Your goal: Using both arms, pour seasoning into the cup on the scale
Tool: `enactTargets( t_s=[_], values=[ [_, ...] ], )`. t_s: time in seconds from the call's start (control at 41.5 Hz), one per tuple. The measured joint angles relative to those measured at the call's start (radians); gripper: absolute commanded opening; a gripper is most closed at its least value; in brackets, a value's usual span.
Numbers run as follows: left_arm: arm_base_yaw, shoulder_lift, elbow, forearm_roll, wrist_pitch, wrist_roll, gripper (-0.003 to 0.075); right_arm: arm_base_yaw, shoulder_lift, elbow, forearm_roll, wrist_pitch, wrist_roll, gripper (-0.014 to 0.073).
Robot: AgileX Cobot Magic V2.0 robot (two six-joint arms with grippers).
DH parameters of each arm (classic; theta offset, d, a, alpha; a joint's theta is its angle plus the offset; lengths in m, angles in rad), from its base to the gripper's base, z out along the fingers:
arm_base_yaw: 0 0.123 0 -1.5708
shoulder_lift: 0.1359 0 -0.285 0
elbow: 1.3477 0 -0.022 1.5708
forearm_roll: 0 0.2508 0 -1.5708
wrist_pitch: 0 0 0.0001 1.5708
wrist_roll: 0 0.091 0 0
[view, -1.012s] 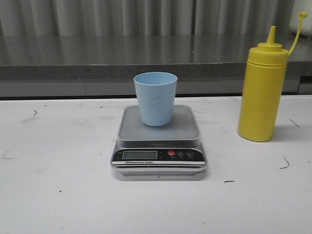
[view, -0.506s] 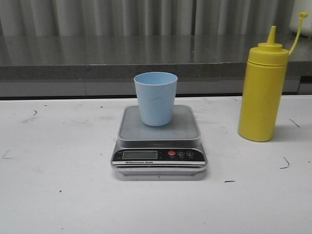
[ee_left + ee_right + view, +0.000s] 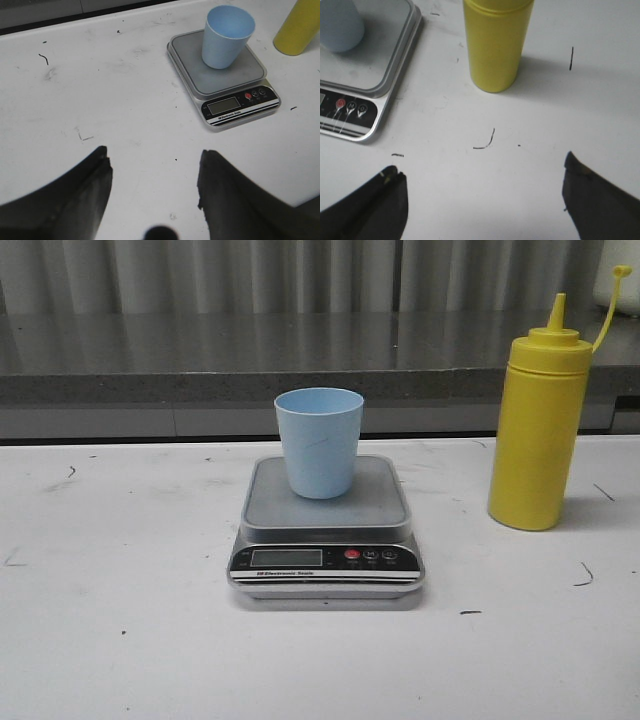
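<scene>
From the front, the cup (image 3: 319, 442) is standing upright on the platform of the scale (image 3: 327, 530), which is sitting at the middle of the white table (image 3: 110, 640). The seasoning (image 3: 537, 430) is standing upright on the table at about 3 o'clock from the scale, well apart from it, with its cap hanging open on the strap. Neither arm is showing in this view.

In the left wrist view, the left hand (image 3: 154, 172) is hanging released above bare table, its two fingers partly open and holding nothing. The cup (image 3: 225, 36) is sitting on the scale (image 3: 224, 79), with the seasoning (image 3: 298, 27) just beyond them at the edge.

In the right wrist view, the right hand (image 3: 482, 192) is likewise hovering released and empty, fingers far apart. The seasoning (image 3: 495, 42) is standing ahead of it, beside the scale (image 3: 362, 75) carrying the cup (image 3: 339, 25).
</scene>
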Motion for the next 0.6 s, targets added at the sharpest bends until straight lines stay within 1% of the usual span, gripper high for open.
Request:
enactTargets(
  t_s=[0.048,0.145,0.265,0.458,0.602],
  values=[
    [0.000,0.000,0.000,0.000,0.000,0.000,0.0388,0.000,0.016,0.042,0.006,-0.071,0.000,0.0610],
    [0.000,0.000,0.000,0.000,0.000,0.000,0.0388,0.000,0.056,0.131,0.033,-0.258,0.000,0.0610],
    [0.000,0.000,0.000,0.000,0.000,0.000,0.0388,0.023,0.123,0.229,0.061,-0.478,0.000,0.0610],
    [0.000,0.000,0.000,0.000,0.000,0.000,0.0388,0.061,0.288,0.254,0.071,-0.733,0.000,0.0610],
    [0.000,0.000,0.000,0.000,0.000,0.000,0.0388,0.063,0.407,0.254,0.075,-0.877,0.000,0.0610]
  ],
)
